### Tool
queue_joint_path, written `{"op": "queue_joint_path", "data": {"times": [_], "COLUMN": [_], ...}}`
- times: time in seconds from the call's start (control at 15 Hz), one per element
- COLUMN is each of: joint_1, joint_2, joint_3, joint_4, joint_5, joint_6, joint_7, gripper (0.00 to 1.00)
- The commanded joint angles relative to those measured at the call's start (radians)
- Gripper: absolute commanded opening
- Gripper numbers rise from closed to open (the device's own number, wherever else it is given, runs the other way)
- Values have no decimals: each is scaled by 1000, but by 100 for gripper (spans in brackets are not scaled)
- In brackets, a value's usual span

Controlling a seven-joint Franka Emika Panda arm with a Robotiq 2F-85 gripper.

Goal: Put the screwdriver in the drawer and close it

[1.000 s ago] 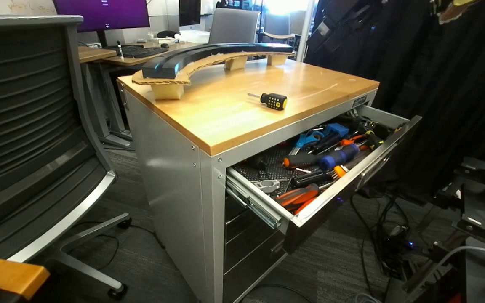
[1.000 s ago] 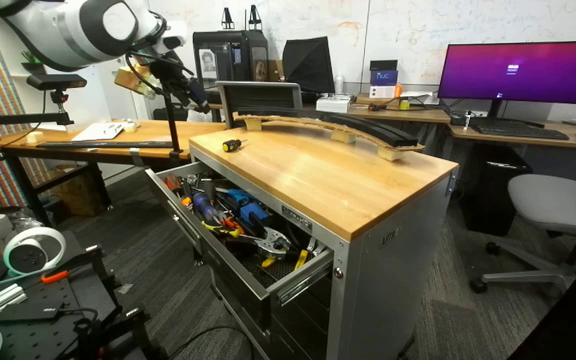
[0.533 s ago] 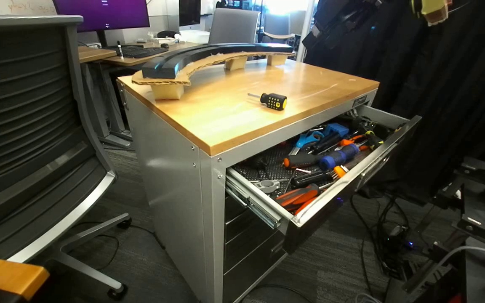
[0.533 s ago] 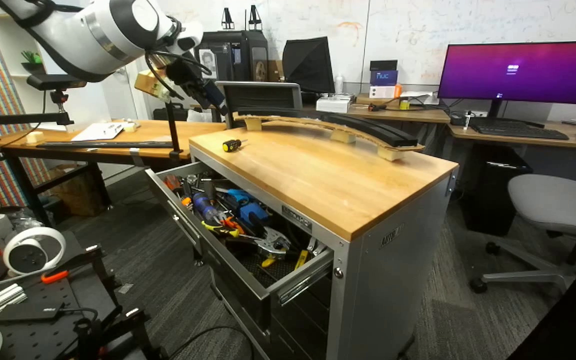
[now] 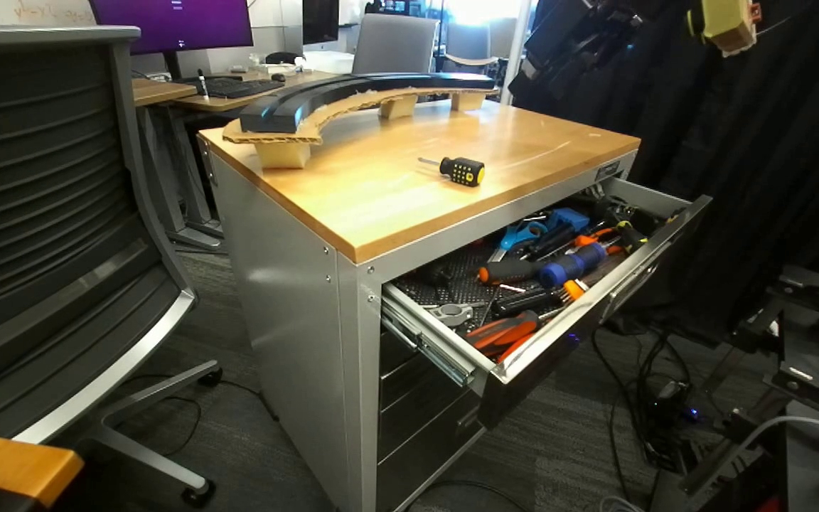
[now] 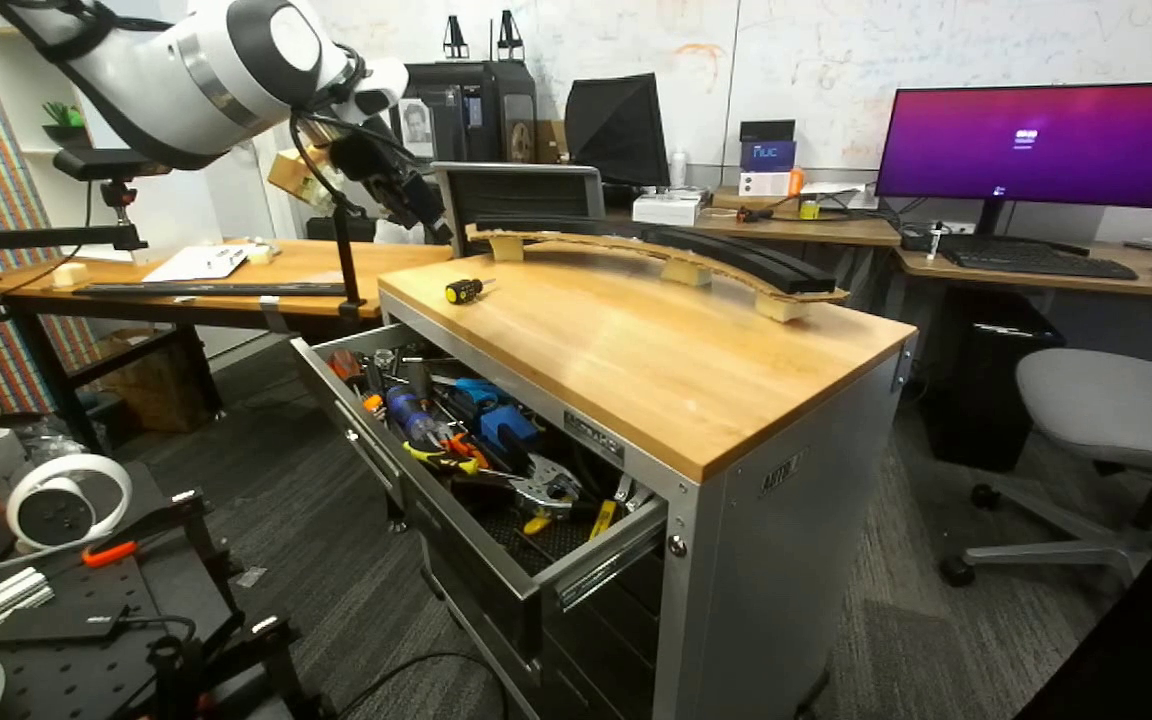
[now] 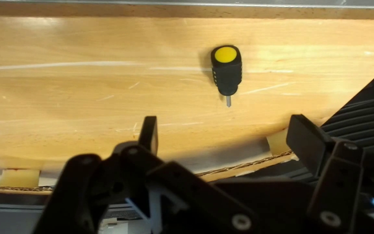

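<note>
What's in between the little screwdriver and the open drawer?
In both exterior views, some wooden tabletop and then the grey metal rail lie between the screwdriver and the drawer.

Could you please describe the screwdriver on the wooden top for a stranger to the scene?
Look for the grey metal cabinet with its top drawer open. On the wooden top, near the edge above that drawer, lies the stubby screwdriver. Unlike the tools inside the drawer, it lies out on the wood, its black handle dotted yellow.
</note>
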Motion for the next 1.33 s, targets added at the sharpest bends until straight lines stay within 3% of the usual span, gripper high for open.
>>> {"op": "queue_joint_path", "data": {"times": [0.0, 0.2, 0.53, 1.27], "joint_1": [-60, -75, -38, 52], "joint_2": [25, 83, 208, 388], "joint_3": [26, 48, 58, -3], "joint_4": [60, 120, 194, 302], "joint_5": [-80, -161, -252, -507], "joint_6": [-48, -139, -255, -236], "joint_7": [78, 115, 175, 361], "gripper": [100, 100, 100, 100]}}
